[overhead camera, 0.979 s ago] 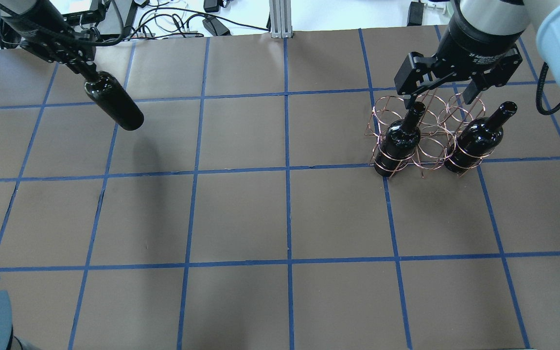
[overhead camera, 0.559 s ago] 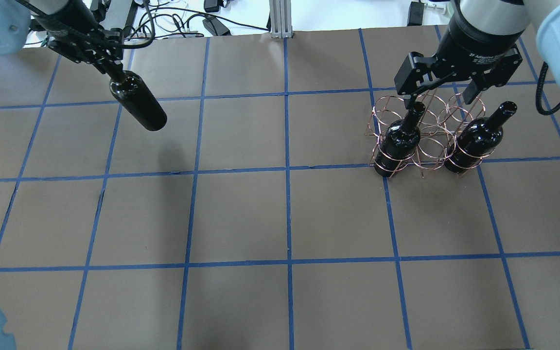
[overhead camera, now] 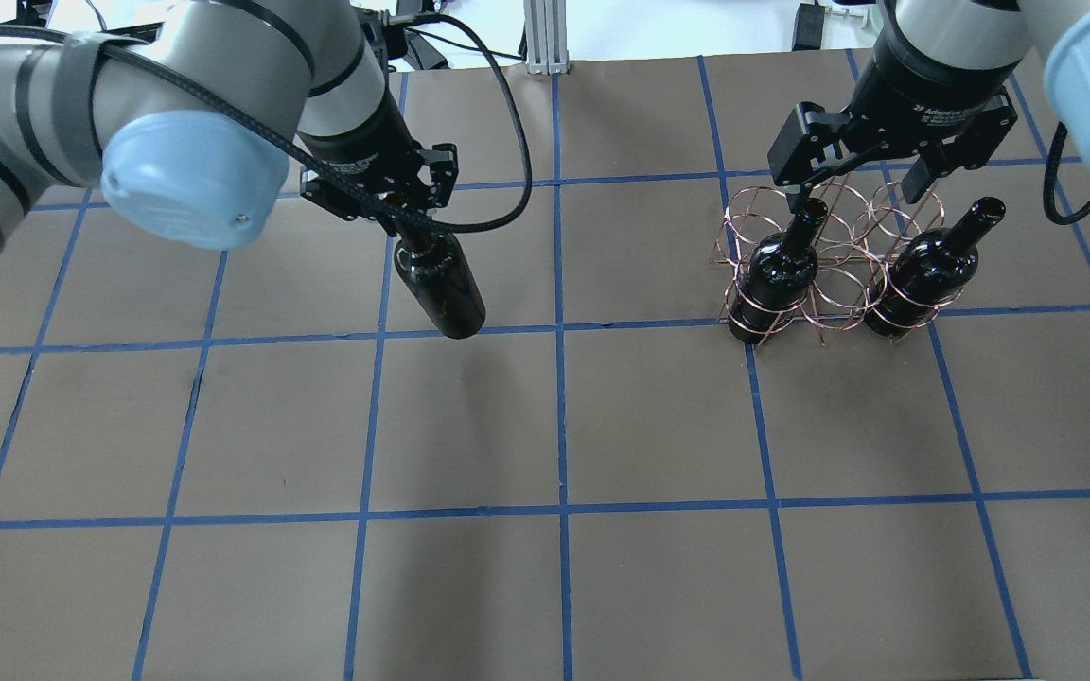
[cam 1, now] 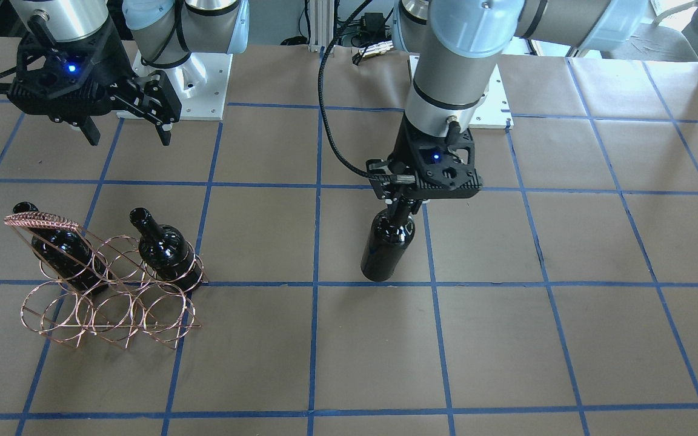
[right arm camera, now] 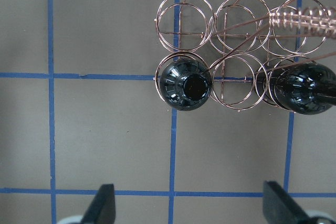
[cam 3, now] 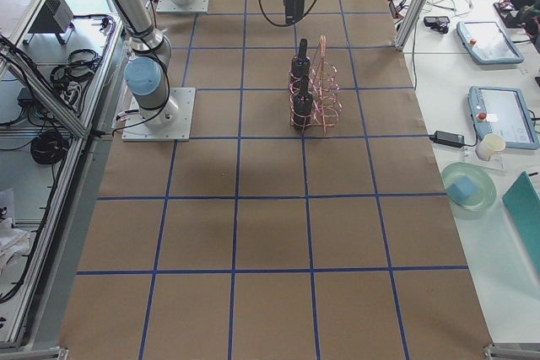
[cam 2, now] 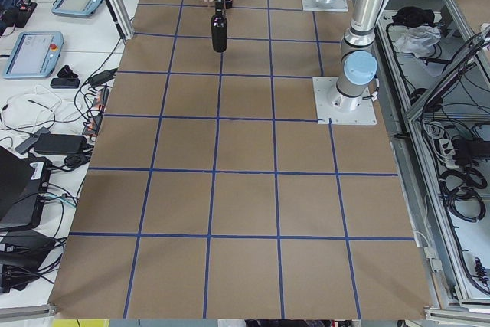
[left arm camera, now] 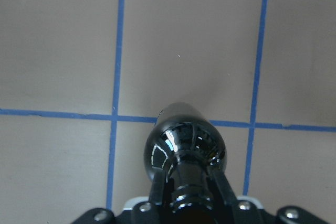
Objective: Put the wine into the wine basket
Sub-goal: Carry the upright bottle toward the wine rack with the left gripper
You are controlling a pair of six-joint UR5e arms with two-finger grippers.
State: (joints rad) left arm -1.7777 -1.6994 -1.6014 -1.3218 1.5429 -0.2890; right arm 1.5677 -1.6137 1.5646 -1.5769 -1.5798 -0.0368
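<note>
My left gripper is shut on the neck of a near-black wine bottle. It holds the bottle hanging base-down above the table, left of centre; the left wrist view shows the same bottle in its fingers. The copper wire wine basket stands at the far right with two more bottles upright in its near end rings. My right gripper is open and empty, hovering above the basket. In the right wrist view the basket's handle and several empty rings show.
The table is brown paper with a blue tape grid. Cables and boxes lie beyond its far edge. In the front-facing view the basket stands about two grid squares from the held bottle.
My left arm has carried the bottle from the far left edge rightward toward the table's middle. The right gripper and the basket have not moved.
</note>
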